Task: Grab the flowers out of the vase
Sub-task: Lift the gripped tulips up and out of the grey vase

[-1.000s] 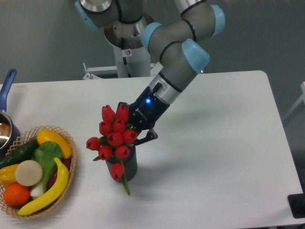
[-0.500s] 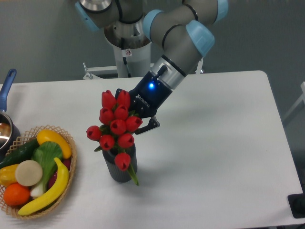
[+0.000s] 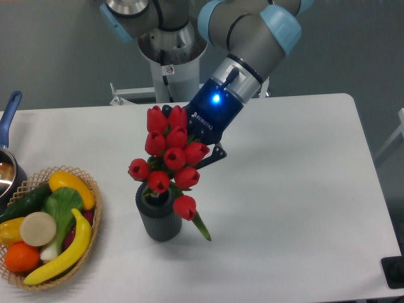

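The flowers [image 3: 172, 158], a bunch of red tulip buds with green leaves, hang tilted above and slightly right of the vase [image 3: 158, 216], a small dark grey ribbed cylinder on the white table. One low bud and a green leaf droop past the vase's right rim. My gripper [image 3: 201, 151] reaches in from the upper right and is shut on the bunch; the buds hide most of its fingers, with one dark finger [image 3: 216, 154] showing at the right. The stems still reach inside the vase.
A wicker basket [image 3: 88, 183] with fruit and vegetables sits at the front left. A pot with a blue handle [image 3: 9, 112] stands at the left edge. The arm's base [image 3: 169, 57] rises behind the table. A dark object [image 3: 394, 273] sits off the front right corner.
The gripper has risen and shifted right with the bunch, lifting the flowers partway out of the vase. The vase's rim and upper body now show below the buds.
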Controlling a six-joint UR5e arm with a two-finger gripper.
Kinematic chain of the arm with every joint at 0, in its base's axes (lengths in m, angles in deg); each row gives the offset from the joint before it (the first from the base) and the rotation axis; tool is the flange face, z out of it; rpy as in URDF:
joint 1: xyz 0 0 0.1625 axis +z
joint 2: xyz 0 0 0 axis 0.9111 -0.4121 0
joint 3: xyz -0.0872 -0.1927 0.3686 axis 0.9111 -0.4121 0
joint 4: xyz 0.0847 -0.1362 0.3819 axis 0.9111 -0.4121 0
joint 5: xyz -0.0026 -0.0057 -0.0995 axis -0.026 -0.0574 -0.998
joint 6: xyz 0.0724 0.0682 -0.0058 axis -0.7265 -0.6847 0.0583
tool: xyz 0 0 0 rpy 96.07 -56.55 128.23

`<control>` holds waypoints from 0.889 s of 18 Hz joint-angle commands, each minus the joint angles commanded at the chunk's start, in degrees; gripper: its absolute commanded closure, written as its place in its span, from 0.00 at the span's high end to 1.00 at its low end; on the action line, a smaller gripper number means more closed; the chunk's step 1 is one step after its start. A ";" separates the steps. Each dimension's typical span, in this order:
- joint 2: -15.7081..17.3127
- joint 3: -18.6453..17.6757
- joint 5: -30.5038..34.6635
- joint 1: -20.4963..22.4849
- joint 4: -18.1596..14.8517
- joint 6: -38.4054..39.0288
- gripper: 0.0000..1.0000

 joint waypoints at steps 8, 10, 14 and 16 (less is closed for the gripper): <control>1.49 1.15 -2.89 1.49 0.00 3.97 0.37; 1.67 1.23 -4.74 2.46 0.00 5.63 0.37; 1.58 2.38 -5.36 3.43 0.00 6.26 0.37; 1.50 2.47 -5.27 4.13 0.09 5.03 0.37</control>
